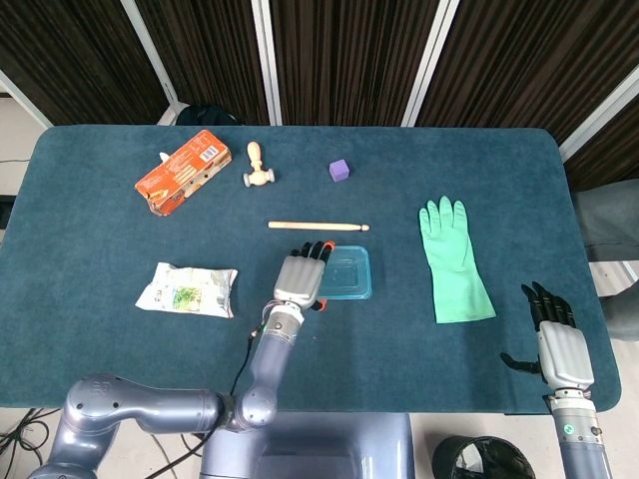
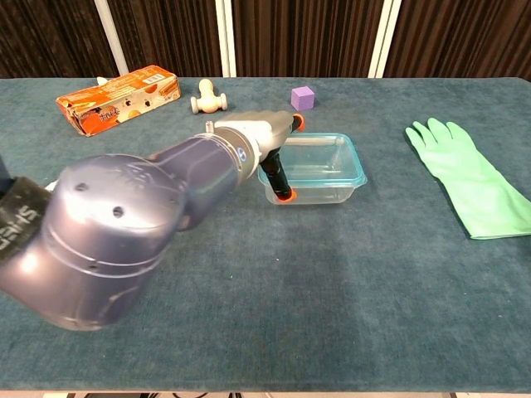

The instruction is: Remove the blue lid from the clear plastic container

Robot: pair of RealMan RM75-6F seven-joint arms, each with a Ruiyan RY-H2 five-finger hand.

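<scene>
The clear plastic container (image 1: 347,273) (image 2: 319,162) stands mid-table with its blue lid on top, square to the table edges. My left hand (image 1: 300,278) (image 2: 265,133) is at its left end. The fingers reach along the lid's left rim, and the thumb (image 2: 280,178) lies down the near-left wall. No closed grip on the container shows. My right hand (image 1: 557,334) hangs off the table's near right edge, far from the container, fingers apart and holding nothing. The left arm fills much of the chest view.
A green rubber glove (image 1: 454,261) lies to the container's right. A wooden stick (image 1: 318,227) lies just behind the container. Farther back are a purple cube (image 1: 338,170), a wooden toy (image 1: 258,168) and an orange box (image 1: 183,171). A snack bag (image 1: 188,288) lies to the left.
</scene>
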